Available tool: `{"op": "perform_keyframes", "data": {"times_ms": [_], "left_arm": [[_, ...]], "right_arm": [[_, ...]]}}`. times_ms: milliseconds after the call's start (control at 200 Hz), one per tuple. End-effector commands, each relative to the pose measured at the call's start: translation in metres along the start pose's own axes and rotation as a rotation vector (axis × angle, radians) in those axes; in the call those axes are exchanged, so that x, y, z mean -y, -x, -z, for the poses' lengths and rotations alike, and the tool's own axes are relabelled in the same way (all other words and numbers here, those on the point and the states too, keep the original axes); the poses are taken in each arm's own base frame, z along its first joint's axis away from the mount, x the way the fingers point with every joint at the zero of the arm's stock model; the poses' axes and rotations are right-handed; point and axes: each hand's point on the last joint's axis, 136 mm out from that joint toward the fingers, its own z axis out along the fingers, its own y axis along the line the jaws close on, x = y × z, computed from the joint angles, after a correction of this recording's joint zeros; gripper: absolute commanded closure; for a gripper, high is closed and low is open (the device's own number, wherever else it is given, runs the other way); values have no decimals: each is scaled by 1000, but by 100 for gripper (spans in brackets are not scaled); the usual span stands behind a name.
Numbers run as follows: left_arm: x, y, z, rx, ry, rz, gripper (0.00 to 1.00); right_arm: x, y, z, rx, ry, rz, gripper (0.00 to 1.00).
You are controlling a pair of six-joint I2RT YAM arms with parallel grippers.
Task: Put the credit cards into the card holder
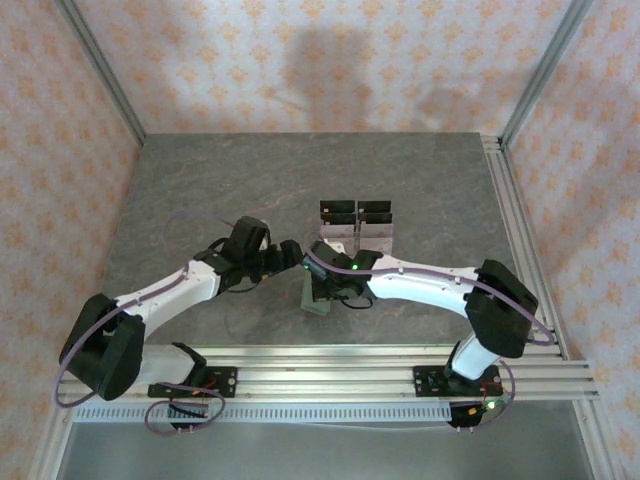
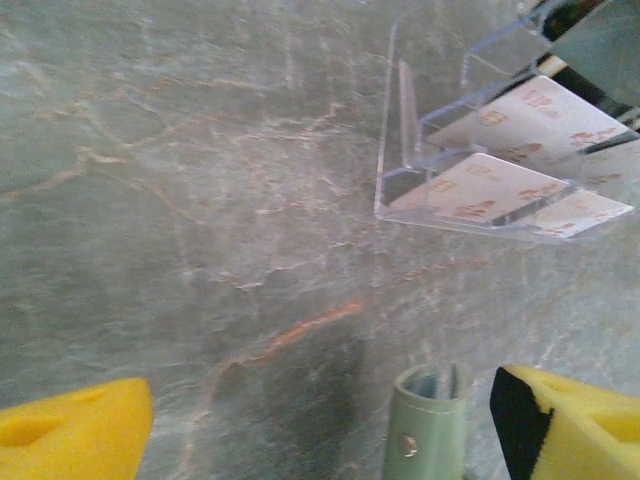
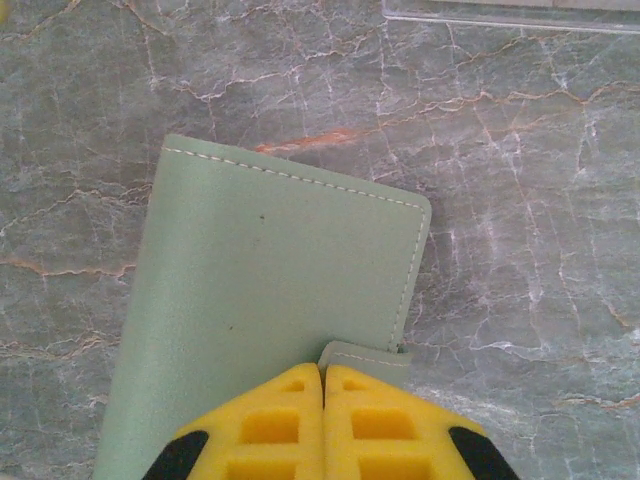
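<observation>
Acrylic stand (image 1: 356, 228) behind card holder (image 1: 317, 297), left tabletop (image 1: 200, 185) bare

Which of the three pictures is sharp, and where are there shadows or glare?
Right wrist: sharp, stitching on the card holder crisp, light even. Left wrist: soft overall, reflections on the clear acrylic stand. Top external: broad faint shadows on the back wall.

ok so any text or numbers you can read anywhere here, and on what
Nothing can be read.
On the pale cards in the clear acrylic stand: reddish print, too blurred to read.
On the black cards, top view: too small to tell.
On the green wallet: no lettering, only stitching.
</observation>
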Motion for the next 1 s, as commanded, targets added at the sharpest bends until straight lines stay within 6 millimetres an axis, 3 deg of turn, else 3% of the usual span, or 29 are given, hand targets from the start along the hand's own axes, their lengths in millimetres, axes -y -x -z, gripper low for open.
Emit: {"op": "perform_keyframes", "data": {"times_ms": [0,585,841,926,996], "left_arm": [[12,-7,-9,-13,-61,21,14],[18,-33,-27,-56,-77,14,37],[30,-37,-30,-58,-110,-3,50],[33,-38,-31,-56,-119,-6,61],[35,-37,-30,-49,-122,-8,76]], "right_arm": [[-3,9,8,39,30,-27,100],[-4,12,9,50,38,-27,100],[-1,13,8,58,37,-35,100],[0,14,7,60,37,-41,100],[2,14,7,63,37,-46,100]]}}
